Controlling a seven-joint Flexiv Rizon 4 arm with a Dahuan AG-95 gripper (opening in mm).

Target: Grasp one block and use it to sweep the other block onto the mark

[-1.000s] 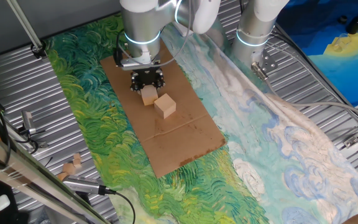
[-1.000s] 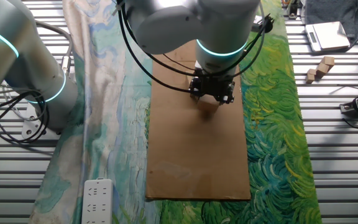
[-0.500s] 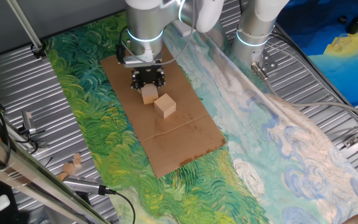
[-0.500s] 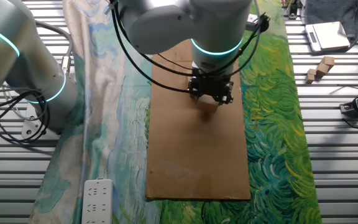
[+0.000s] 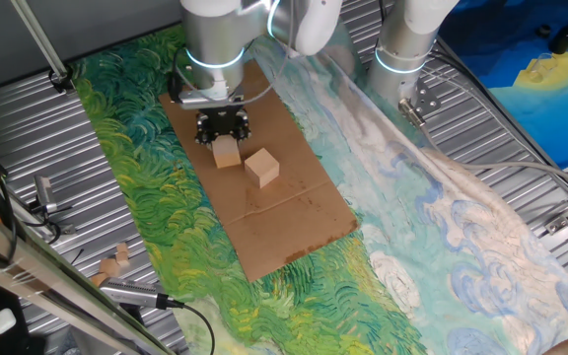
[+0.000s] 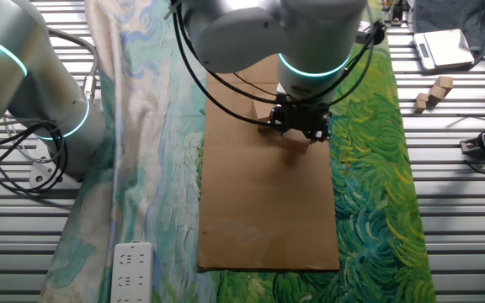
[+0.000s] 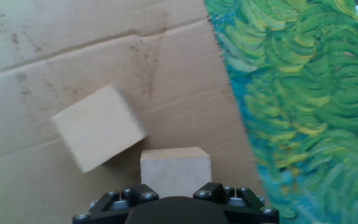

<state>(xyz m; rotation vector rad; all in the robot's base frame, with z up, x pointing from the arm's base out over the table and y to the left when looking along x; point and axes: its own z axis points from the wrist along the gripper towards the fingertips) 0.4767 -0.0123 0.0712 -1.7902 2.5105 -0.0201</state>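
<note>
So your hand (image 5: pixel 224 131) is clamped on one block (image 5: pixel 227 153), upper left of centre in one fixed view, which settles the grasp. The other block (image 5: pixel 261 168) lies free on the cardboard (image 5: pixel 294 222), just right of and below the held one, and in the hand view their corners look nearly touching. You have the sweep left to do, and brown marks show on the cardboard.

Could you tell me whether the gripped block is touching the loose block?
Apart: in one fixed view, bare cardboard shows between the gripped block and the loose block.
</note>
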